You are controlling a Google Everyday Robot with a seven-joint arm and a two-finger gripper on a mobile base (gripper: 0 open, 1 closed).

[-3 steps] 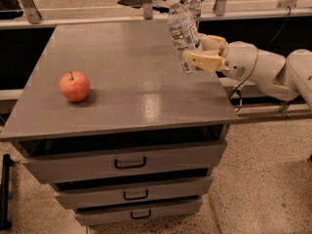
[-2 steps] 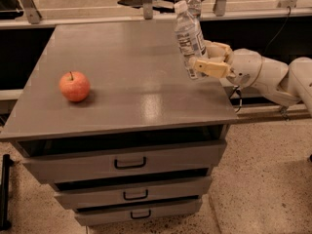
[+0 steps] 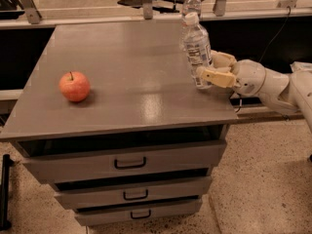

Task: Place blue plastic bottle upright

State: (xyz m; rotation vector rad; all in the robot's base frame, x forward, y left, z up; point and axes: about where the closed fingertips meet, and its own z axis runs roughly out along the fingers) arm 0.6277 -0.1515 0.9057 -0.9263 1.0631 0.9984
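The gripper (image 3: 205,66) was at the right of the frame, over the table's (image 3: 122,57) right edge, on an arm (image 3: 273,84) that came in from the right border. Its two tan fingers (image 3: 214,77) were closed around the lower part of the bottle (image 3: 196,43), one in front of it and one behind.

The bottle stood close to upright, its white cap leaning a little to the left, with the pale printed label facing the camera. Its base was at the tabletop near the right edge; I could not tell whether it rested on the surface or was held just above it.

A second bottle (image 3: 192,3) stood straight behind it near the top of the frame, at the table's far edge. An apple (image 3: 74,86) lay on the left part of the table, well apart from both bottles and the gripper.

Under the tabletop, in the lower middle of the frame, were three drawers (image 3: 130,163), each with a dark handle. Speckled floor (image 3: 263,179) filled the lower right.
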